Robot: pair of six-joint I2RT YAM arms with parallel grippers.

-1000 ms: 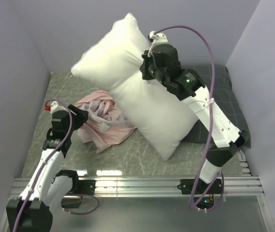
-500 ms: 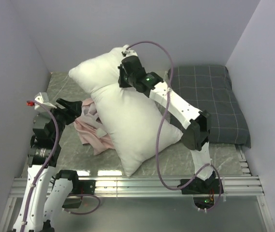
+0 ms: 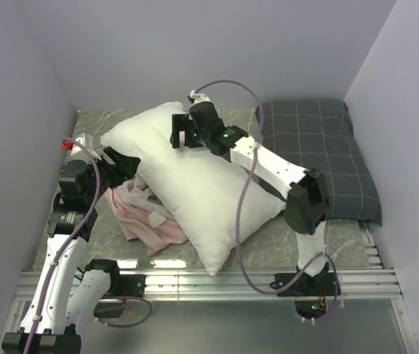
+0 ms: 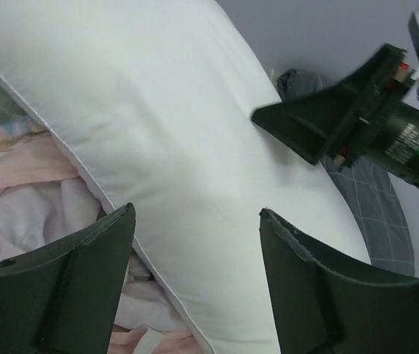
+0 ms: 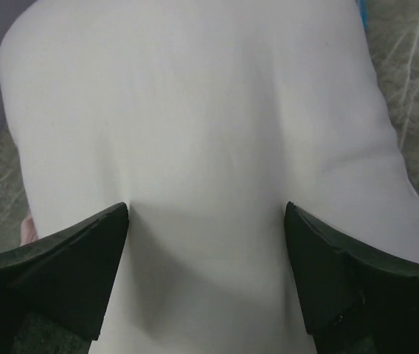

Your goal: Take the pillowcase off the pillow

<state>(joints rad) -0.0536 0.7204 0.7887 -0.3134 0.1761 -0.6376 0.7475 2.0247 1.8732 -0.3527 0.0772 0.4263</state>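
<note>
The white pillow (image 3: 195,184) lies bare and slantwise across the table, its left edge resting over the crumpled pink pillowcase (image 3: 139,221). My right gripper (image 3: 184,137) stands open at the pillow's far end, fingertips wide apart and touching the white cloth (image 5: 195,110), gripping nothing. In its own view the right gripper (image 5: 206,208) straddles flat pillow surface. My left gripper (image 3: 124,162) hovers open at the pillow's left edge, above the pillowcase (image 4: 18,169). Nothing sits between its jaws; the left gripper (image 4: 196,214) frames the pillow (image 4: 158,110) and its seam.
A dark grey checked pillow (image 3: 320,155) lies at the back right, partly under the right arm. Grey walls close in the left, back and right sides. Marbled tabletop (image 3: 91,125) shows at the back left and along the front rail (image 3: 209,280).
My right gripper brought the pillow down from the air onto the table and opened, letting it go. The pillow now lies partly over the pillowcase. My left gripper rose slightly toward the pillow.
</note>
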